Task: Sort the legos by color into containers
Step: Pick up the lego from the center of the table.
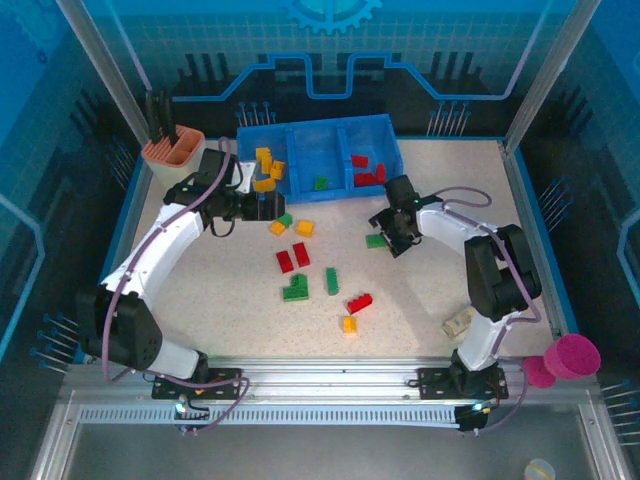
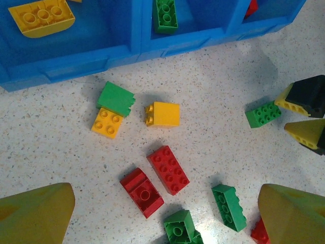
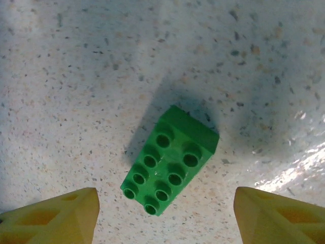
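Already the tray (image 1: 300, 131) holds yellow legos (image 1: 265, 160), green lego (image 1: 320, 183), red legos (image 1: 368, 172); left hand (image 2: 166, 203), right hand (image 3: 165, 203) open.

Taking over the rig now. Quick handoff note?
Left gripper: open, empty, over loose bricks in front of the tray.
Right gripper: open, empty, poised over a green brick lying on the table.
Done: yellow bricks in the left compartment, one green piece in the middle, red bricks in the right.
Left: about ten loose bricks, mixed colors, to sort.
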Robot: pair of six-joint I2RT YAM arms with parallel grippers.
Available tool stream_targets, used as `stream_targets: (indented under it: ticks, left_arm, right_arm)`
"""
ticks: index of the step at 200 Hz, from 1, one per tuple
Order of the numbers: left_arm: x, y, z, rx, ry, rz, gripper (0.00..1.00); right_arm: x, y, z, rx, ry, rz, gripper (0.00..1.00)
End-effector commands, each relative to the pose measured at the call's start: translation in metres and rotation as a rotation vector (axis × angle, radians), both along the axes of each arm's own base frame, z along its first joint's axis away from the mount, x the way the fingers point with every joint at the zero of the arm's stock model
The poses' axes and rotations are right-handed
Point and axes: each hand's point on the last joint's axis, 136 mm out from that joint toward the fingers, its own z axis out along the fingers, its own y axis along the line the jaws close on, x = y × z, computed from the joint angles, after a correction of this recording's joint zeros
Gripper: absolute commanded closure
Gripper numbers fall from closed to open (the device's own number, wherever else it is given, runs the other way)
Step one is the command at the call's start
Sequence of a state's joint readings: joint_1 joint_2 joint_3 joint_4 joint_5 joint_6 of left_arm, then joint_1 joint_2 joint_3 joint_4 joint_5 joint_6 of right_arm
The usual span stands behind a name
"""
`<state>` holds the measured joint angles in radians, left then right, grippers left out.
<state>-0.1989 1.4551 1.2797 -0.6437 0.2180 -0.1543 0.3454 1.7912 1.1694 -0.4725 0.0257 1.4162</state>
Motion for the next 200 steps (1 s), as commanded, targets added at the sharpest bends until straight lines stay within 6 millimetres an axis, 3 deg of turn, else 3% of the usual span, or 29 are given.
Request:
stream_targets:
  ticks: [1, 115, 200]
  left_arm:
    - [0.001, 0.002, -0.003, 0.003, -0.013, -0.010, 0.05]
    - [0.000, 0.011, -0.007, 0.047, -0.017, -0.002, 0.03]
    - [0.000, 0.015, -0.005, 0.052, -0.025, 0.006, 0.02]
  right_arm:
    - [0.008, 0.005, 0.005, 0.054, -0.030, -0.129, 0.29]
    - [0.008, 0.012, -0.028, 0.078, 0.094, -0.178, 0.29]
    - [-0.005, 0.000, -0.051, 0.037, 0.225, -0.130, 0.42]
